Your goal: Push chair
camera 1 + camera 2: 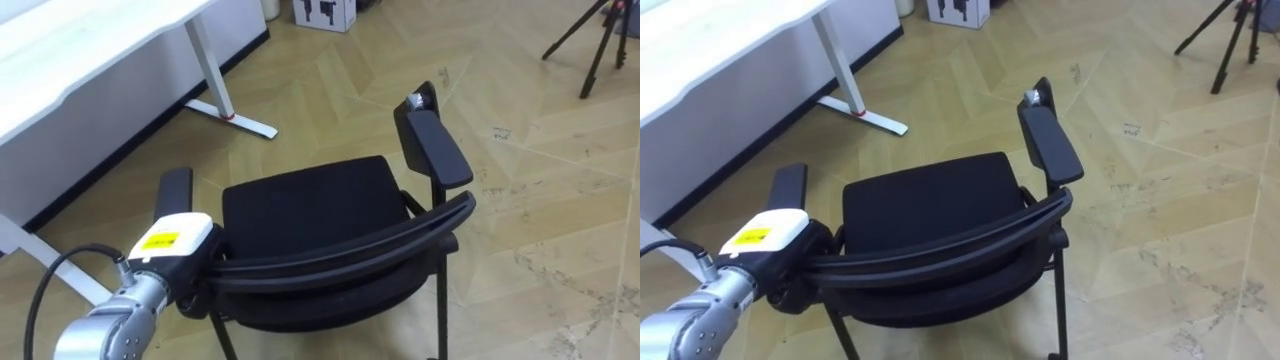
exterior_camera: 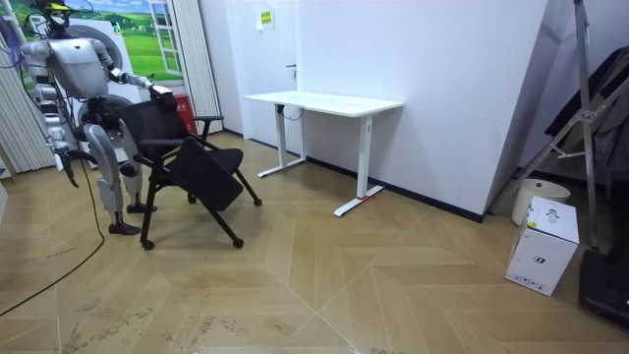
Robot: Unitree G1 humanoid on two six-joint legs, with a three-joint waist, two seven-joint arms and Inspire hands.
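White-backed with a yellow label, our left hand (image 1: 176,246) sits on the near left end of the black chair's (image 1: 310,205) curved backrest (image 1: 350,250); whether it grips or only presses we cannot tell. Our right hand (image 2: 71,175) hangs at our side, its gripper open. The chair stands just before us on the wooden floor (image 1: 540,210), seat facing away. Beyond it, far left, is the white desk (image 1: 90,40). Pushing from one end will likely swing the chair, so we should press level, slowly, correcting toward the desk.
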